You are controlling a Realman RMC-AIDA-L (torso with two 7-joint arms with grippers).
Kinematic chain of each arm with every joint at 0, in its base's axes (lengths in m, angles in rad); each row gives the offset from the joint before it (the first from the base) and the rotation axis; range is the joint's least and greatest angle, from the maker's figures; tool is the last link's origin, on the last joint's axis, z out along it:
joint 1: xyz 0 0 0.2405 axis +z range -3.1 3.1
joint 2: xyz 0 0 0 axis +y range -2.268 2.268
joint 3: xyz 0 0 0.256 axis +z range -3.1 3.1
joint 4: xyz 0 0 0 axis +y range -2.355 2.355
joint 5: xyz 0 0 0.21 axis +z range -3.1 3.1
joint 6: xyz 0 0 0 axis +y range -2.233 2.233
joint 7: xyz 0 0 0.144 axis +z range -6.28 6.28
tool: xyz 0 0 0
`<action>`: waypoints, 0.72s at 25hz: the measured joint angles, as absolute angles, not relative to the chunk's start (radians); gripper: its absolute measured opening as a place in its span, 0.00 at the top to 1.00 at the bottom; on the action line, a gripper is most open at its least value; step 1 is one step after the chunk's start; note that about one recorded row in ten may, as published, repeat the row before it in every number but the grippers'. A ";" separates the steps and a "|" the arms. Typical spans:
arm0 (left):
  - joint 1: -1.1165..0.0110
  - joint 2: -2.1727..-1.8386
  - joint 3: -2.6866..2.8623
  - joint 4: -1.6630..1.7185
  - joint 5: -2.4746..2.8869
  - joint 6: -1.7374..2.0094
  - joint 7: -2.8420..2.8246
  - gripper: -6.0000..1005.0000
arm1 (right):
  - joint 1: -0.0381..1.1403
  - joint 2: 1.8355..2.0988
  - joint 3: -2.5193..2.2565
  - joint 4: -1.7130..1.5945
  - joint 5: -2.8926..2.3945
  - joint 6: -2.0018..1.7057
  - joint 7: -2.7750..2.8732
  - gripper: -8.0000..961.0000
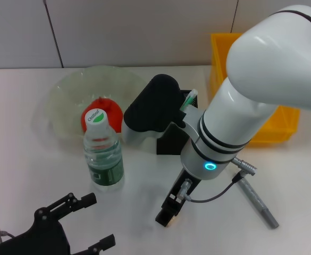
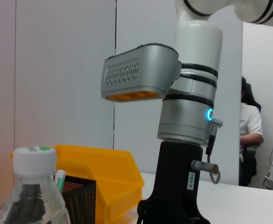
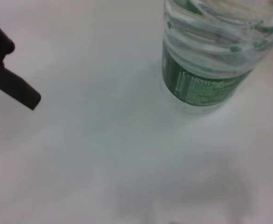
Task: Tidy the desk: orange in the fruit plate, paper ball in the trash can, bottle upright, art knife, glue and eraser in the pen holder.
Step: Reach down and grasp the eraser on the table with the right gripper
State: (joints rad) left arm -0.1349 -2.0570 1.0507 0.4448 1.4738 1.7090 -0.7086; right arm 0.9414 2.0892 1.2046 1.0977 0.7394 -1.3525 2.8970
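The water bottle (image 1: 103, 156) stands upright on the white table, left of centre; it also shows in the left wrist view (image 2: 32, 186) and the right wrist view (image 3: 211, 60). The orange (image 1: 103, 109) lies in the clear fruit plate (image 1: 65, 101) behind it. The black mesh pen holder (image 1: 172, 137) holds a green-and-white item (image 1: 190, 99). My right gripper (image 1: 167, 211) points down at the table just right of the bottle. My left gripper (image 1: 99, 220) is open and empty at the front left. Paper ball, glue and eraser are out of view.
A yellow bin (image 1: 275, 130) stands at the back right. The black rounded object beside the pen holder is the camera on my right wrist. A grey rod (image 1: 259, 202) lies or hangs right of my right wrist. The left gripper's finger (image 3: 15, 88) shows in the right wrist view.
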 joint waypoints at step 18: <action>-0.135 -2.059 1.043 0.442 1.472 1.717 -0.695 0.19 | 0.933 2.092 1.181 1.071 0.752 -1.302 2.896 0.19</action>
